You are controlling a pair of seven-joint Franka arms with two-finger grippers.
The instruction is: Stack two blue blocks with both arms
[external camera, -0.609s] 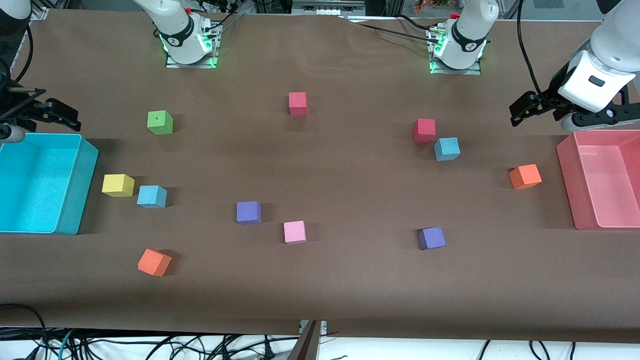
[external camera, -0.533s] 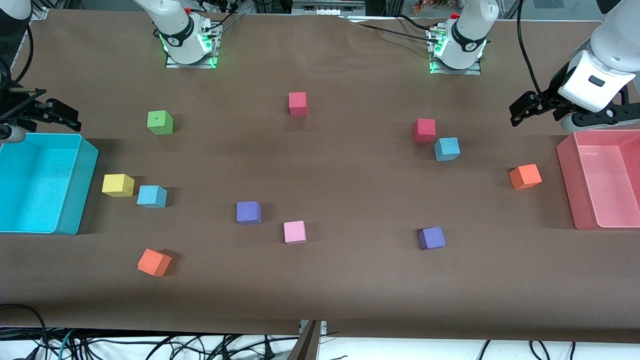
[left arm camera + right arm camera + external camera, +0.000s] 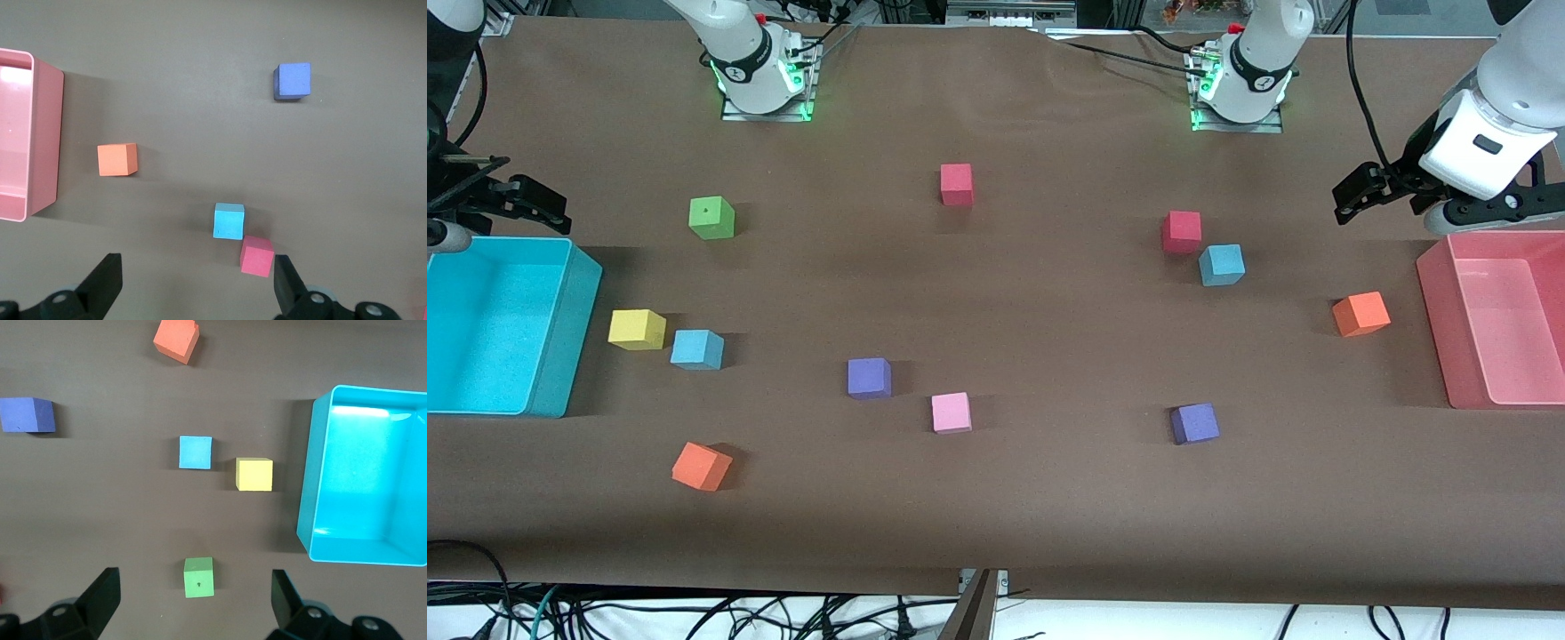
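One sky-blue block (image 3: 697,349) lies beside a yellow block (image 3: 637,329) toward the right arm's end; it also shows in the right wrist view (image 3: 195,452). The other sky-blue block (image 3: 1221,265) touches a red block (image 3: 1182,231) toward the left arm's end; it also shows in the left wrist view (image 3: 229,221). My left gripper (image 3: 1356,191) hangs open and empty over the table by the pink bin (image 3: 1436,329); its own view shows its jaws wide apart (image 3: 195,275). My right gripper (image 3: 534,203) hangs open and empty by the turquoise bin (image 3: 560,338), over a green block (image 3: 199,577).
Other cubes lie scattered: green (image 3: 711,218), red (image 3: 957,184), two purple (image 3: 869,377) (image 3: 1195,423), pink (image 3: 951,412), two orange (image 3: 702,466) (image 3: 1360,314). The bins stand at the two ends of the table.
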